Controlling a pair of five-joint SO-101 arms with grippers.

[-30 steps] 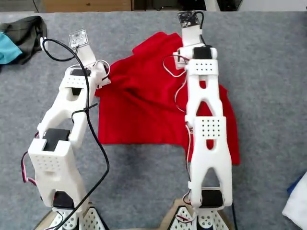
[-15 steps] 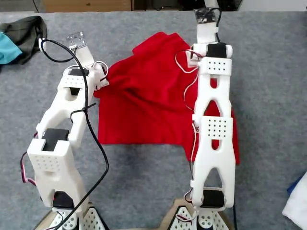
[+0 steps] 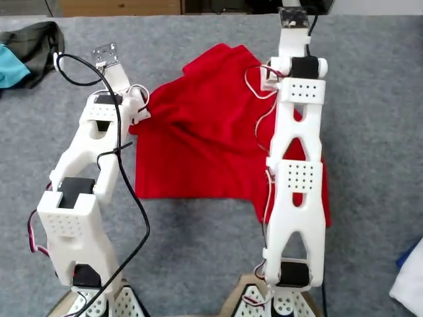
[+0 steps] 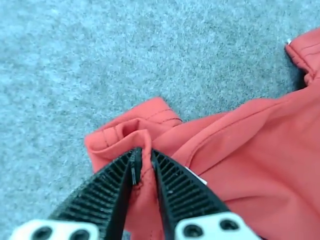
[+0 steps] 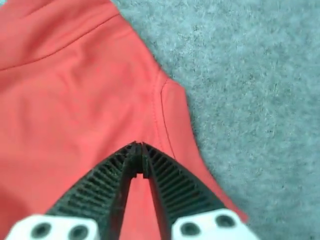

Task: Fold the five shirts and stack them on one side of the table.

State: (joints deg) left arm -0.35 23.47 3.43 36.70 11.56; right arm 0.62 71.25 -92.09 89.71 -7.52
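**Two tools at one red shirt**

The grey table (image 3: 370,99) carries the red shirt (image 3: 198,145), lying rumpled at its middle, between the two arms. A dark garment (image 3: 33,43) is heaped at the far left corner and a white cloth (image 3: 410,281) sits at the near right edge, both well apart from it. The left tool (image 4: 142,160) pinches a fold of sleeve on the shirt's far left side. The right tool (image 5: 137,150) is pressed together over the far right part; whether it nips cloth I cannot tell. Nothing looks to block a fold.
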